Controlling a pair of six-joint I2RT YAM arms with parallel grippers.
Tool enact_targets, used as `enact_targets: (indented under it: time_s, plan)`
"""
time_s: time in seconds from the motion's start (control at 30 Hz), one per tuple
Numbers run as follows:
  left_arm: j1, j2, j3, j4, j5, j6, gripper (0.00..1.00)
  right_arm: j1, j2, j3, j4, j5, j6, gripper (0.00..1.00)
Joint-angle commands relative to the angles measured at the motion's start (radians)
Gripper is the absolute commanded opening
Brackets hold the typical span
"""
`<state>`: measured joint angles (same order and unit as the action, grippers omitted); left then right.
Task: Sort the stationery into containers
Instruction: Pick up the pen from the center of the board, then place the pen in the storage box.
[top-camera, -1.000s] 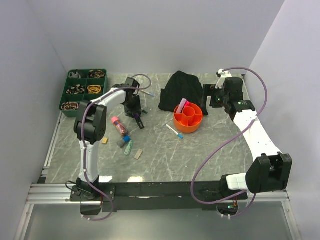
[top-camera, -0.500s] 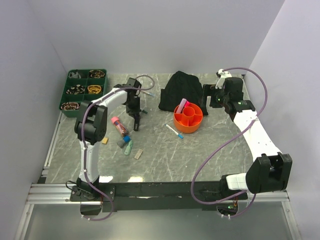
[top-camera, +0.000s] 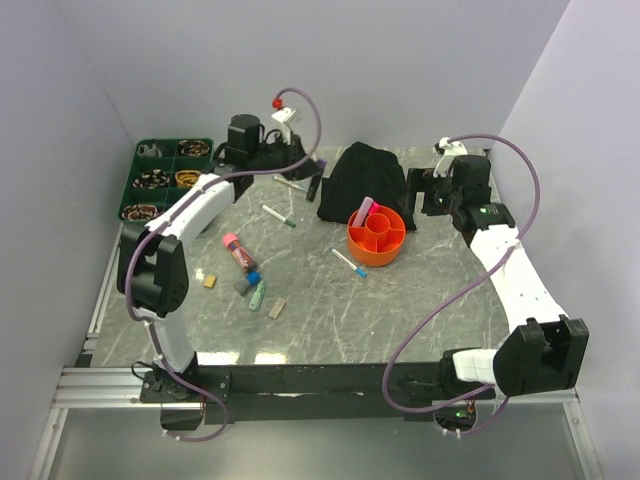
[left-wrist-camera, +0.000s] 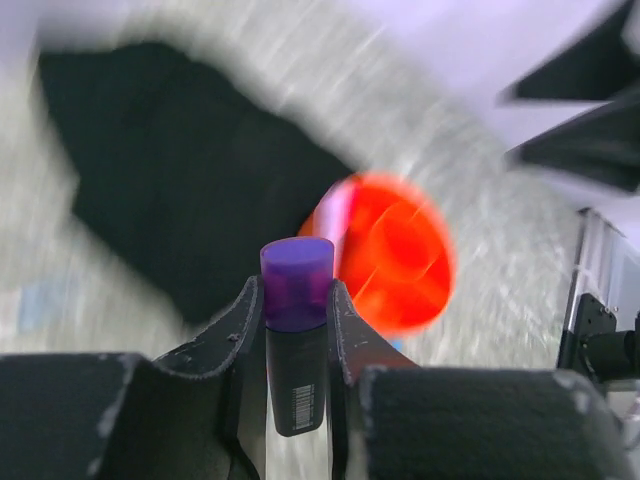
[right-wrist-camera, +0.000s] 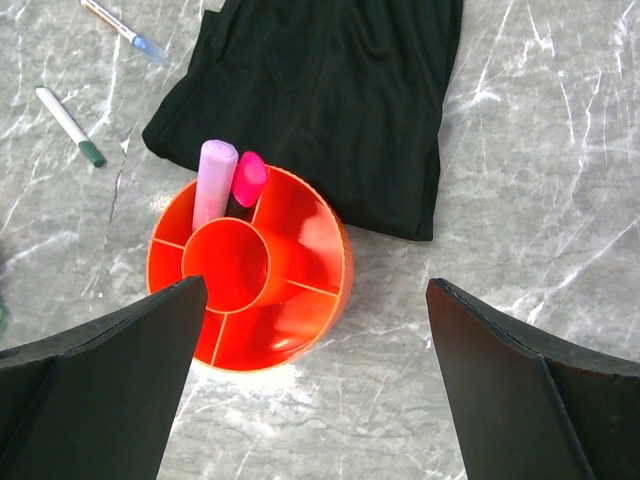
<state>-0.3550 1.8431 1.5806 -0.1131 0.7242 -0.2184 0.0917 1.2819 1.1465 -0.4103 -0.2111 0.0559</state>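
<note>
My left gripper (top-camera: 312, 186) is raised at the back of the table beside the black cloth. In the left wrist view it (left-wrist-camera: 297, 300) is shut on a black marker with a purple cap (left-wrist-camera: 296, 290). That view is blurred. The round orange tub (top-camera: 360, 252) stands right of centre and holds a lilac marker (right-wrist-camera: 213, 180) and a pink marker (right-wrist-camera: 248, 178). My right gripper (right-wrist-camera: 315, 290) hangs open and empty above the tub (right-wrist-camera: 345, 262); it also shows in the top view (top-camera: 420, 196). The green tray (top-camera: 172, 165) sits at the back left.
A black cloth heap (top-camera: 362, 180) lies behind the tub. On the table lie a green-capped pen (top-camera: 279, 216), blue-capped pens (top-camera: 349, 263) (top-camera: 292, 185), a pink marker (top-camera: 238, 250), a blue-capped item (top-camera: 248, 283) and tan erasers (top-camera: 210, 281) (top-camera: 277, 309).
My left arm has lifted off the table near the green-capped pen and swung up, back and right toward the cloth, carrying the purple-capped marker. The right arm has barely moved.
</note>
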Motion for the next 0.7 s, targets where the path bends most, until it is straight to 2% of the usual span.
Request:
enact_targets:
  time_s: [0.0, 0.2, 0.47, 0.67]
  plan:
    - [-0.051, 0.054, -0.016, 0.499, 0.182, -0.013, 0.01, -0.003, -0.039, -0.007, 0.028, 0.004, -0.031, 0.99]
    - [-0.134, 0.175, 0.035, 0.651, 0.184, -0.030, 0.01, -0.003, -0.061, -0.033, 0.036, 0.009, -0.037, 0.99]
    - [-0.200, 0.277, 0.076, 0.717, 0.166, -0.075, 0.01, -0.003, -0.101, -0.060, 0.025, 0.022, -0.045, 0.99]
    - [-0.208, 0.320, 0.039, 0.785, 0.164, -0.113, 0.01, -0.003, -0.119, -0.087, -0.004, 0.018, -0.047, 0.99]
